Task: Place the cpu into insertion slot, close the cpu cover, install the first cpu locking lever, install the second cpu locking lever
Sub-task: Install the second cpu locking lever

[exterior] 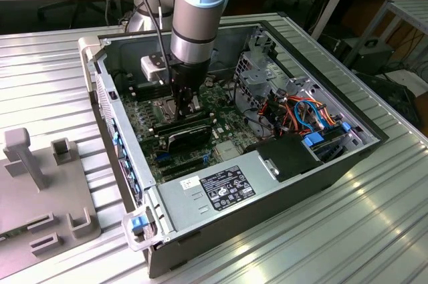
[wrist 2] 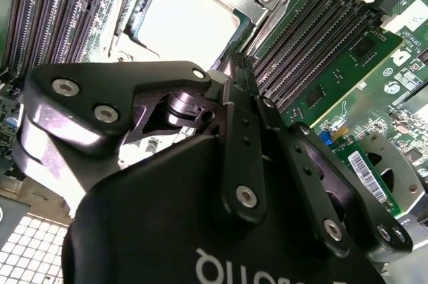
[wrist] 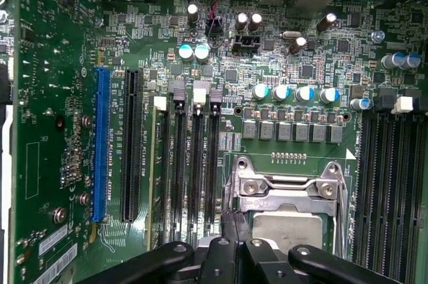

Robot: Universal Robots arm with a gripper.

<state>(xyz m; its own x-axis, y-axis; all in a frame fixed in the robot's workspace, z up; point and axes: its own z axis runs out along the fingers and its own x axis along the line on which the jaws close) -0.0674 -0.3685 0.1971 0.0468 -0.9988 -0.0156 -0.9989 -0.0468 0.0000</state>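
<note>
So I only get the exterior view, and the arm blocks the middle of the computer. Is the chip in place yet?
Observer: Yes. In both wrist views the cpu lies flat and level in the green board.
Operator: And that hinged metal frame?
Observer: The cpu cover stands open on its hinge, and the chip's grey top lies uncovered.
Operator: Where exactly is the gripper?
Observer: In the first wrist view the gripper has its fingertips together at the cover's edge, on the side nearest the long black memory slots.
</note>
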